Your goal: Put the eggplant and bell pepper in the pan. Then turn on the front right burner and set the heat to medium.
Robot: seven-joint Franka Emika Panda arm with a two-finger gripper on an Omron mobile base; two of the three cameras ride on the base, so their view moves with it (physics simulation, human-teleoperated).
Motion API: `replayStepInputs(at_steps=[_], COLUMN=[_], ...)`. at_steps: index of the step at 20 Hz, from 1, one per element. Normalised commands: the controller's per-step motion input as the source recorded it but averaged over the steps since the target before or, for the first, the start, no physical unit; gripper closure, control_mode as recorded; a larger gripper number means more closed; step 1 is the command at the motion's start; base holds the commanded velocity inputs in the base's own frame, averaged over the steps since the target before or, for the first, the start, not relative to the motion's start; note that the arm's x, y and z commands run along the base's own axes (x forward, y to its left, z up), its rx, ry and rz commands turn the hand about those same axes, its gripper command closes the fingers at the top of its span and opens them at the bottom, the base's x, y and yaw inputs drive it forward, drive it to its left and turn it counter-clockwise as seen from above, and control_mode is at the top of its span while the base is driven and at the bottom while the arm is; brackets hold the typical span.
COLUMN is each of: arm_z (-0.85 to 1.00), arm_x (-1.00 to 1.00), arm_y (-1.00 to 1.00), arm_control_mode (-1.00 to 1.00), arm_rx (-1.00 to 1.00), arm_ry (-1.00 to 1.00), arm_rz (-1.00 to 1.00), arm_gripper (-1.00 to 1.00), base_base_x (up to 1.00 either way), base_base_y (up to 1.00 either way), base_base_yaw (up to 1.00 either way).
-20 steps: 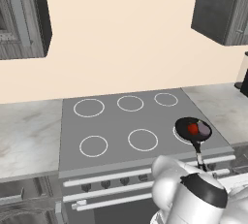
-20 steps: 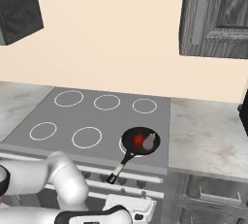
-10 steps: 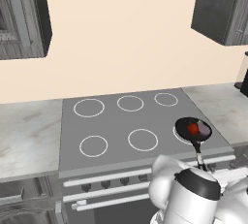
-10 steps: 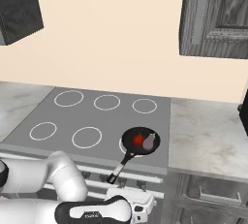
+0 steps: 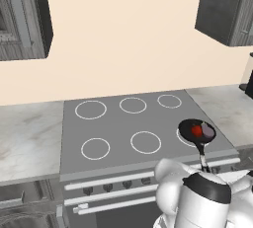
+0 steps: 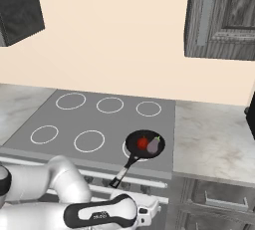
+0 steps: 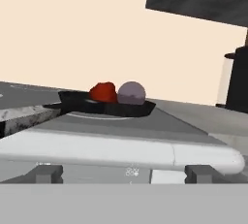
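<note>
The black pan (image 5: 190, 127) (image 6: 135, 140) stands on the front right burner (image 5: 181, 138) (image 6: 124, 150) of the grey cooktop, its thin handle (image 6: 123, 171) pointing toward the stove's front. Inside it lie the red bell pepper (image 5: 196, 131) (image 6: 142, 143) (image 7: 102, 92) and the purple-grey eggplant (image 5: 208, 132) (image 6: 154, 146) (image 7: 131, 93), side by side. My gripper (image 7: 123, 173) is open and holds nothing. It hangs low in front of the stove and looks level across the front edge at the pan (image 7: 72, 100). Its fingertips (image 7: 46, 173) stand wide apart.
The white oven handle bar (image 7: 121, 152) runs across just ahead of the fingers. A row of knobs (image 5: 89, 191) lines the stove front. Marble counters (image 5: 29, 138) (image 6: 209, 139) flank the cooktop. A dark appliance (image 7: 237, 80) stands on the right counter. Cabinets hang above.
My arm has shifted a little low in front of the stove. The pan, bell pepper and eggplant have not moved, and the gripper stayed open.
</note>
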Motion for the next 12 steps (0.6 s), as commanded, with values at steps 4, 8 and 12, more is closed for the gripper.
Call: replayStepInputs(at_steps=[4, 8, 12], arm_z=[-0.42, -0.22, -0.11], arm_x=[0.0, 0.0, 0.0], arm_y=[-0.16, -0.05, 0.0], arm_control_mode=[-1.0, -1.0, -1.0], arm_rx=[0.08, 0.05, 0.03], arm_ry=[0.02, 0.0, 0.0], arm_rz=[0.0, 0.0, 0.0], arm_gripper=[-1.0, -1.0, -1.0], base_base_x=[0.0, 0.0, 0.0], base_base_y=[0.0, 0.0, 0.0], base_base_yaw=[0.0, 0.0, 0.0])
